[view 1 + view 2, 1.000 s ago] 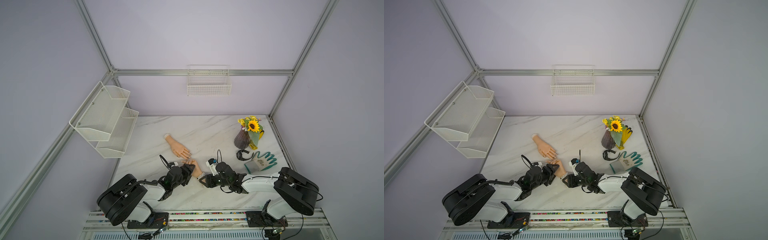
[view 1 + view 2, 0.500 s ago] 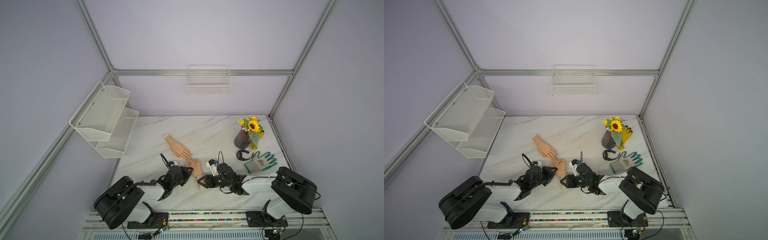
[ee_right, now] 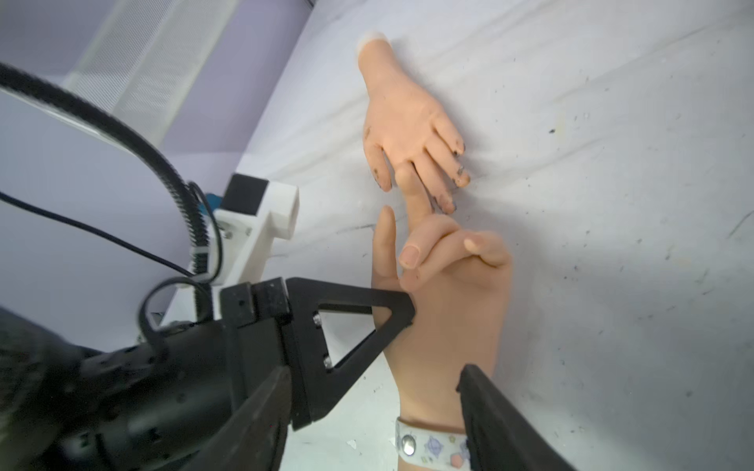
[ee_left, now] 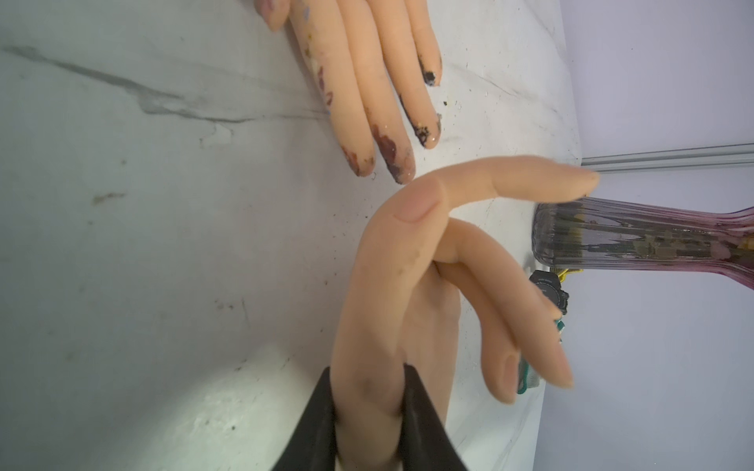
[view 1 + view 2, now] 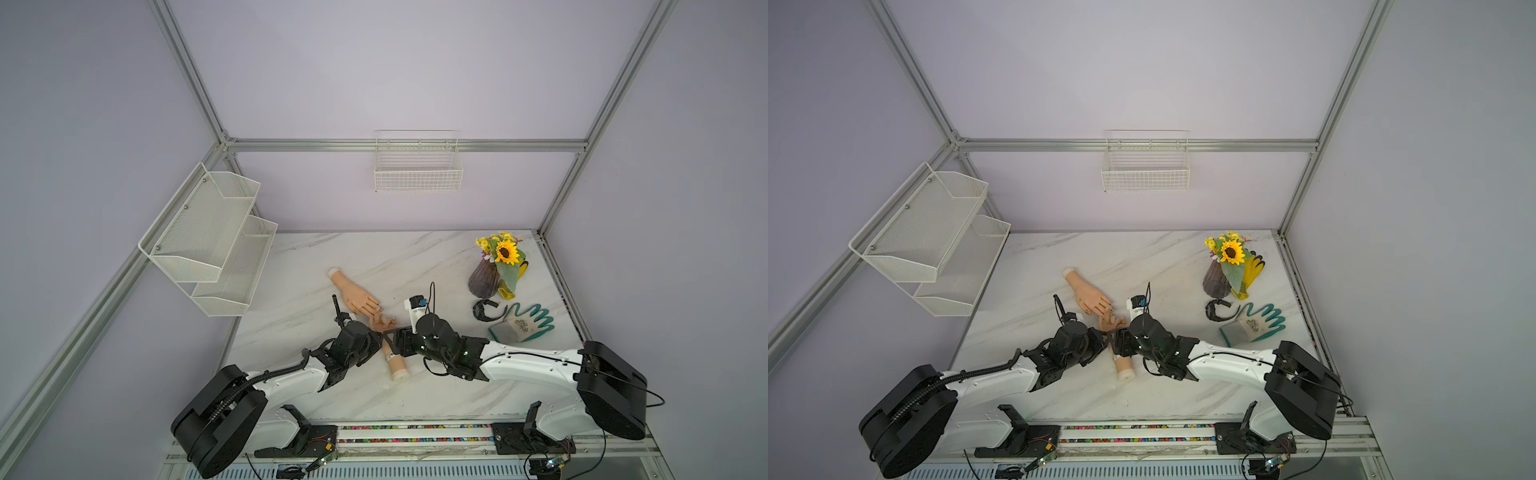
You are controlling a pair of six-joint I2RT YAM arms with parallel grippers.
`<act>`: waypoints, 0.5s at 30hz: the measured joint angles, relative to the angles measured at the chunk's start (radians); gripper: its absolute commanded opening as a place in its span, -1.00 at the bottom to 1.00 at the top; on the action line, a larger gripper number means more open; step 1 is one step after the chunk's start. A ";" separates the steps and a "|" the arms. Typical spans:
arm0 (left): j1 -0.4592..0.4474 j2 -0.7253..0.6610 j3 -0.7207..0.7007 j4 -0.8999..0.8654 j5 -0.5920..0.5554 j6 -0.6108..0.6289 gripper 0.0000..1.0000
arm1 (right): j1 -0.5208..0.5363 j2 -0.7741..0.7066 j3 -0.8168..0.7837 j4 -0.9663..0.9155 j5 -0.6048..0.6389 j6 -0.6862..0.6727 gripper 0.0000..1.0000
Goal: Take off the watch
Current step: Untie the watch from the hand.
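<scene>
Lower centre in a top view, a white pastel-printed watch (image 5: 389, 356) bands a smooth rubbery mannequin hand (image 5: 396, 366) on the marbled table (image 5: 316, 266). The left claw (image 4: 369, 383) pinches its thumb; the right claw (image 3: 379, 373) gapes above the hand.

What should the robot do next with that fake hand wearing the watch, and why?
Probably lower the right gripper and close it on the watch strap: its jaws stand open above it, while the left gripper pinches the mannequin hand steady.
</scene>
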 measured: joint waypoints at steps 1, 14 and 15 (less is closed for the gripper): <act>0.000 0.000 0.000 -0.001 0.000 0.000 -1.00 | 0.012 0.024 0.003 -0.007 0.005 -0.002 0.36; 0.002 -0.005 0.002 -0.028 -0.004 0.016 -1.00 | 0.061 0.128 -0.011 -0.058 0.034 -0.030 0.35; 0.002 -0.005 0.002 -0.031 -0.004 0.016 -1.00 | 0.065 0.137 -0.008 -0.059 0.036 -0.033 0.35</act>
